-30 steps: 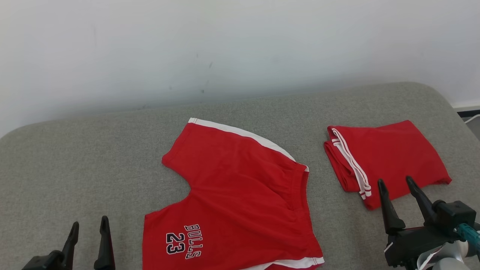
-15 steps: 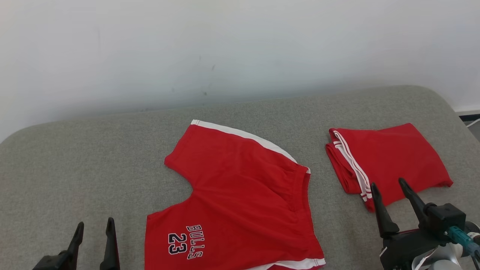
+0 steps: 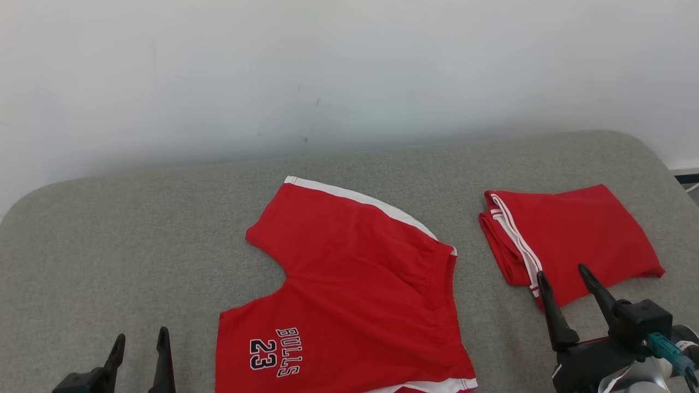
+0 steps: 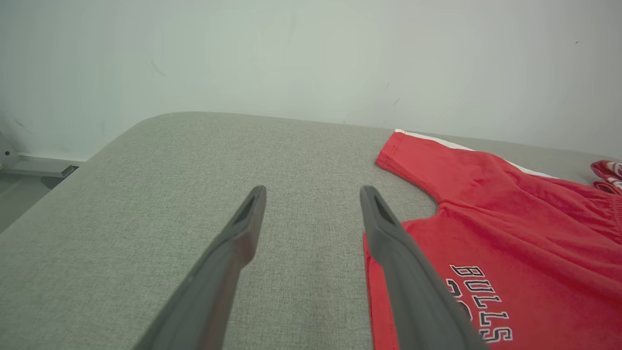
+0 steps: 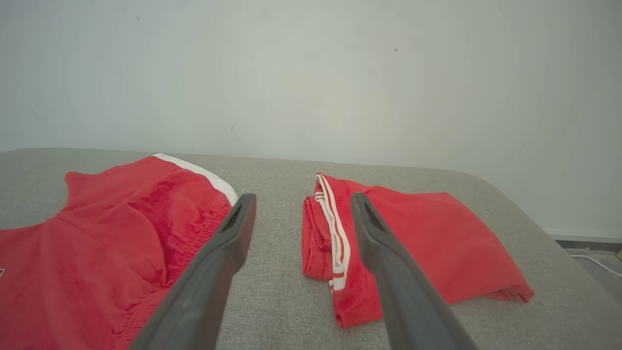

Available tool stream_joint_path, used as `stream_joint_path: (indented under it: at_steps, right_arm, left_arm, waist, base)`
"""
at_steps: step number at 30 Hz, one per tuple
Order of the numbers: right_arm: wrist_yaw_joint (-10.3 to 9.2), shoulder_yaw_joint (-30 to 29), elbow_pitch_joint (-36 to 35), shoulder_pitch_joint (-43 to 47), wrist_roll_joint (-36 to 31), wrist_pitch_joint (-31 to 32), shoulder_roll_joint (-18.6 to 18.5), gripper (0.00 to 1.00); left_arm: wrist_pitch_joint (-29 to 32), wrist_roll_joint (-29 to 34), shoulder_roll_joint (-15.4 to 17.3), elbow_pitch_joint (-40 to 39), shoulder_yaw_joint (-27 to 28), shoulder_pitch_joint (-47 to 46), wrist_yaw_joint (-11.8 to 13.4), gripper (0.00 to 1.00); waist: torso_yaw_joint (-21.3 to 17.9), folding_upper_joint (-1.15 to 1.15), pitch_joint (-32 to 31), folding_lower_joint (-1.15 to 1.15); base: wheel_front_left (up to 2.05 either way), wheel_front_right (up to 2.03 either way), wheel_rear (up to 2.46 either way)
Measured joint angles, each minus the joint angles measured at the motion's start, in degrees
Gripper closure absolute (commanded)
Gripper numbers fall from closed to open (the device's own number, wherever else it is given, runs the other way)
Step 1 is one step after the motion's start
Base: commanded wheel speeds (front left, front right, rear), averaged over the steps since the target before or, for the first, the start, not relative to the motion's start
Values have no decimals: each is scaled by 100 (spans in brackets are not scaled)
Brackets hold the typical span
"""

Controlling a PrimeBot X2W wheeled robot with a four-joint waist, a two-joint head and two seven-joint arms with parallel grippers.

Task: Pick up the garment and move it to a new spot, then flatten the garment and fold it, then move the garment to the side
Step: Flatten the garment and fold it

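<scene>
**Mia:** What is closest to us?

**Ben:** The two pincers. The left gripper [image 3: 141, 335] is low at 7 o'clock. Its fingers are wide apart and it holds nothing. The right gripper [image 3: 562, 271] is at 4 o'clock, also wide and empty.

**Mia:** Where are the clothes?

**Ben:** The red shorts [image 3: 355, 289] lie from 6 o'clock up to the middle, spread out on the grey cushion [image 3: 136, 229]. The left gripper is just beside their near leg but not touching it. A folded red garment [image 3: 579, 240] lies at 3 o'clock, apart from the shorts. The right gripper's tips point at its near edge.

**Mia:** How much is done?

**Ben:** I think the folded one is finished and put aside. The shorts look flat, but not folded. So folding them and moving them aside is what is left.

**Mia:** Is there room?

**Ben:** Lots of bare grey from 8 to 10 o'clock. The gap between the two clothes is small. The cushion's round corner at 2 o'clock is near the folded garment. I can't see the near edge. Far off at 12 o'clock, the white wall [image 3: 327, 71] stands right behind the far edge.
</scene>
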Motion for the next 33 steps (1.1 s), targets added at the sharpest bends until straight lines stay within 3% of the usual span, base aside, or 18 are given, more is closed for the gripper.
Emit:
stream_joint_path:
  at_steps: [25, 33]
  right_arm:
    - [0, -56, -11, 109, -36, 0, 13, 0]
    - [34, -71, -103, 235, -34, 1, -34, 0]
  left_arm:
    - [519, 78, -55, -131, 59, 13, 0, 0]
    - [776, 625, 310, -315, -231, 19, -10, 0]
  waist:
    - [105, 0, -12, 0]
    - [247, 0, 8, 0]
  base:
    - [0, 0, 0]
    - [0, 0, 0]
